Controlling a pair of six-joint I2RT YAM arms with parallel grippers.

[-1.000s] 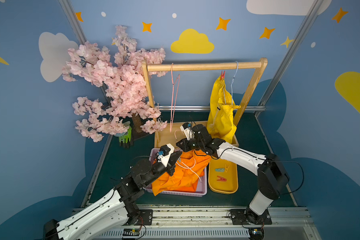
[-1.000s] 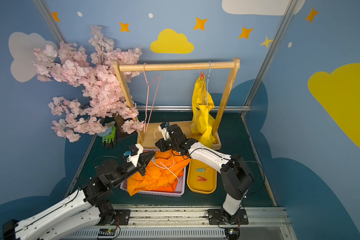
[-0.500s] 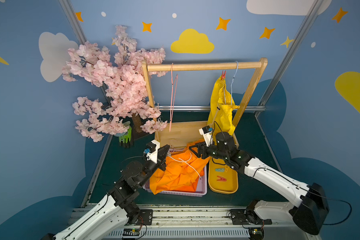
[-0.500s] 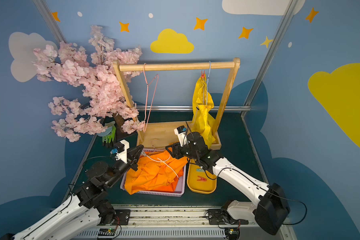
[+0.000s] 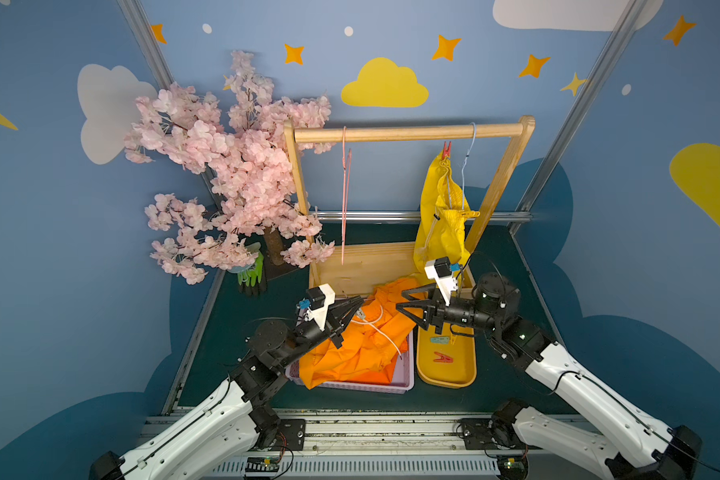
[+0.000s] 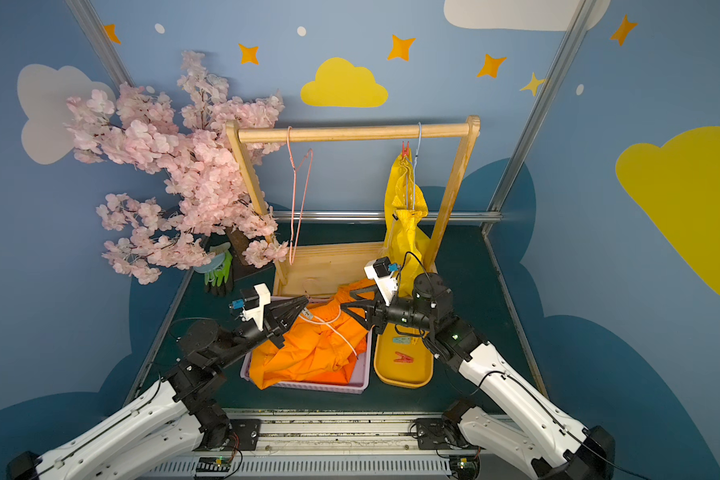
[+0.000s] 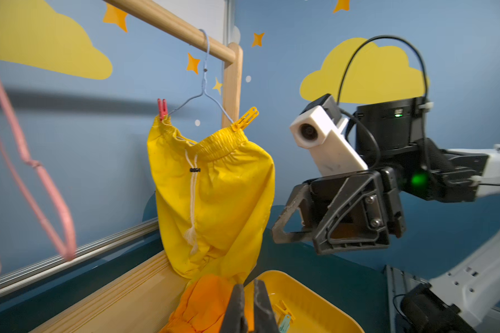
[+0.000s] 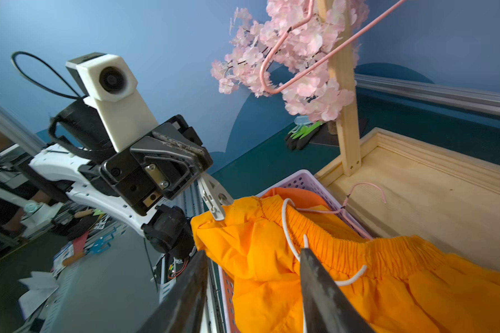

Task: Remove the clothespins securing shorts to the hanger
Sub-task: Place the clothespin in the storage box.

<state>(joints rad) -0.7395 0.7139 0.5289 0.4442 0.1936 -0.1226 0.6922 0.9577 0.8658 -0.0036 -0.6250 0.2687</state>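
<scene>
Grey clothespin (image 8: pixel 215 199) pinched in the closed left claw (image 8: pixel 205 166), its nose at a corner of the orange shorts (image 8: pixel 344 274) heaped in the lilac basket (image 8: pixel 303 180); cannot tell if it bites the cloth.
Risk: a pull drags out the fabric, plus the pink hanger (image 8: pixel 355 220) lying in the waistband.
Right claw (image 5: pixel 401 301) open, empty, above the heap; the white drawstring (image 8: pixel 286 230) could snag it.
Yellow shorts (image 7: pixel 214 196) hang behind on the blue hanger (image 7: pixel 204 86), 2 pins on: red clothespin (image 7: pixel 162 109), yellow clothespin (image 7: pixel 245 118).
</scene>
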